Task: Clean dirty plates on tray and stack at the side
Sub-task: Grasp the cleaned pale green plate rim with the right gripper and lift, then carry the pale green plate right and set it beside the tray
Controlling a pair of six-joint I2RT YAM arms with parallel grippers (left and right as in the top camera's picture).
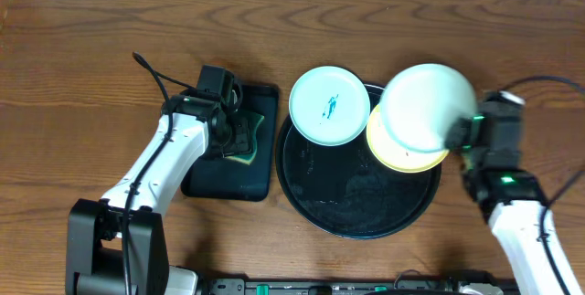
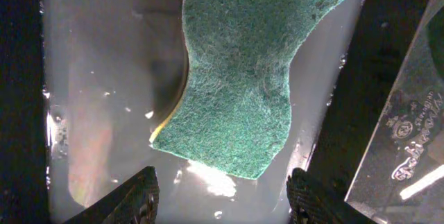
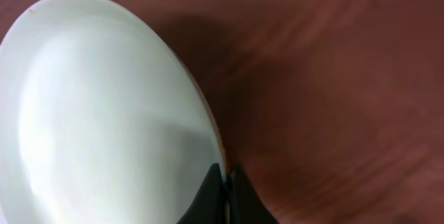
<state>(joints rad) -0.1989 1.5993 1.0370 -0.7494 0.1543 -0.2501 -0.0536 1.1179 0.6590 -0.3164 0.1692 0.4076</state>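
A pale mint-blue plate [image 1: 329, 105] with a teal smudge rests on the upper left rim of the round black tray [image 1: 352, 208]. A yellow plate [image 1: 402, 153] lies on the tray's right side. My right gripper [image 1: 460, 133] is shut on the rim of a second pale plate [image 1: 425, 105] and holds it lifted and tilted above the yellow one; the right wrist view shows the fingers [image 3: 225, 189] pinching that plate [image 3: 104, 113]. My left gripper [image 2: 222, 196] is open just above a green sponge [image 2: 243, 78], which also shows in the overhead view [image 1: 251, 135].
The sponge lies in a small wet rectangular black tray [image 1: 228, 181] left of the round tray. A cable [image 1: 151, 71] runs along the left arm. Wooden table [image 1: 73, 103] surrounds everything.
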